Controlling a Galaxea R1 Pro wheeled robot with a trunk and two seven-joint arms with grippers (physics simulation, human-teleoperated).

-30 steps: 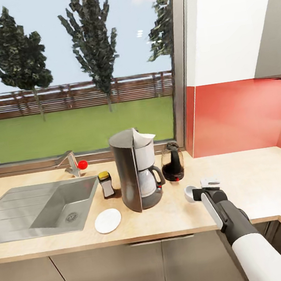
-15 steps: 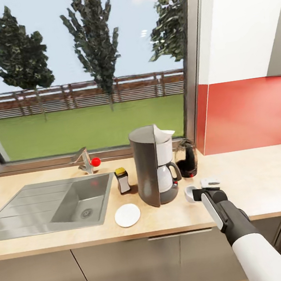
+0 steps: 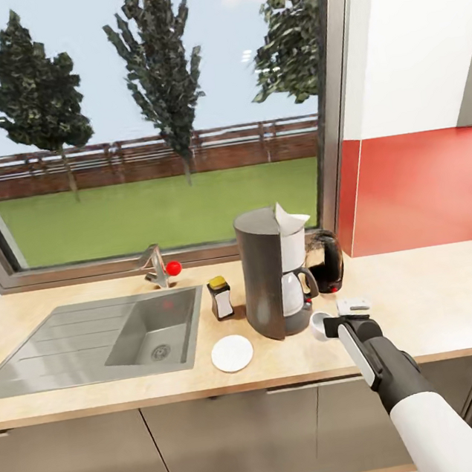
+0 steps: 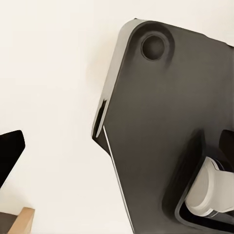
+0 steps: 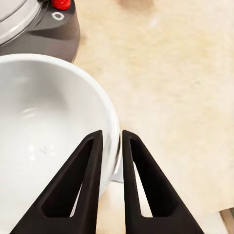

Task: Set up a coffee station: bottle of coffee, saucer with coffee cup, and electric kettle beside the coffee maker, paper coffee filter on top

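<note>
here the coffee cup (image 5: pixel 48 141), white with a glossy round bowl, is gripped at its rim by the right gripper (image 5: pixel 111 146), just right of the coffee maker (image 3: pixel 272 276). it is held above the kitchen countertop (image 3: pixel 426 307). the left gripper's state cannot be told.

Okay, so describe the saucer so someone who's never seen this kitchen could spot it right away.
Find the steel sink in the wooden countertop. Just right of it, in front of the tall grey coffee maker, lies the saucer. It is the flat white disc, with nothing on it.
</note>
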